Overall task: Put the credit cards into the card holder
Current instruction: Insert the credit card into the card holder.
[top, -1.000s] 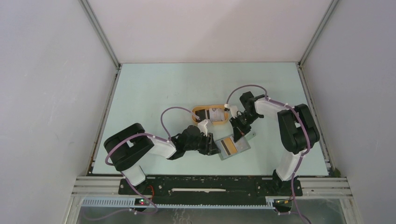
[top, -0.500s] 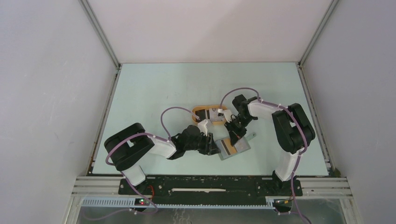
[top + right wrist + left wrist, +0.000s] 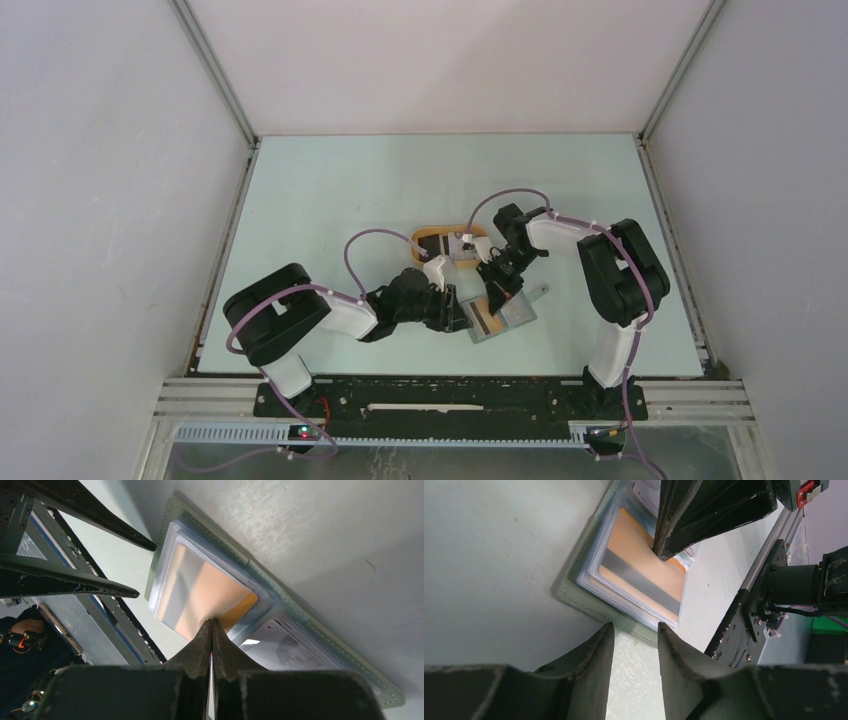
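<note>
My right pincer (image 3: 211, 625) has moved a little way across the open card holder (image 3: 569, 589). My left arm has not shifted at all.

My left pincer (image 3: 635, 630) stands with its jaws apart and nothing between them but worktop (image 3: 499, 555). The near edge of the card holder lies just ahead of its tips. I cannot tell whether they press on that edge or only stand beside it.

Just past those tips, the tan card (image 3: 200, 590) with the dark stripe sits under the clear sleeve. Most of it looks hazed by the plastic. One brighter strip shows bare right at the tips of my right pincer.

That pincer has its jaws together, the joined tips resting on the card's exposed end. I read this as pushing the card home rather than carrying it, with only a short slide left.

To the right of those tips, a white card (image 3: 280, 652) already lies in the neighbouring pocket.

So one card looks stowed and this one nearly so. Too steep a push could buckle the sleeve or shove the holder away.
</note>
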`<action>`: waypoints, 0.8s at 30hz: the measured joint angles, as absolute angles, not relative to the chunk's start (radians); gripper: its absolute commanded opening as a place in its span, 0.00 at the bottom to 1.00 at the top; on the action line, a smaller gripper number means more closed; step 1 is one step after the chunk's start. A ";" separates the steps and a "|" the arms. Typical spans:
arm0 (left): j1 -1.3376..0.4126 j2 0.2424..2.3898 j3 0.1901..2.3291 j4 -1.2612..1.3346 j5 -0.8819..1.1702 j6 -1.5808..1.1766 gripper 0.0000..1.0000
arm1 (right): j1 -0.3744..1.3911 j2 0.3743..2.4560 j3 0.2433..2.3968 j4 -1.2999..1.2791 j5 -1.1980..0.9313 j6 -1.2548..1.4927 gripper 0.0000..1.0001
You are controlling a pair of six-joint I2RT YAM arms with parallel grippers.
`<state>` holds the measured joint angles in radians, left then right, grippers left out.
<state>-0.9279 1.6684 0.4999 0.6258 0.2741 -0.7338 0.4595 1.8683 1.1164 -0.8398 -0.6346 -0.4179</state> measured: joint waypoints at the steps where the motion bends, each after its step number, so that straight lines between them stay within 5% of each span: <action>1: -0.928 1.668 0.500 0.626 0.274 -0.734 0.44 | 0.460 1.869 1.117 -0.841 -0.640 -0.418 0.06; 24: -0.928 1.652 0.500 0.603 0.258 -0.734 0.46 | 0.445 1.818 1.120 -0.813 -0.577 -0.417 0.06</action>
<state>-0.9279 1.6524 0.4995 0.6033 0.2581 -0.7338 0.4450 1.8179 1.1198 -0.8127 -0.5770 -0.4171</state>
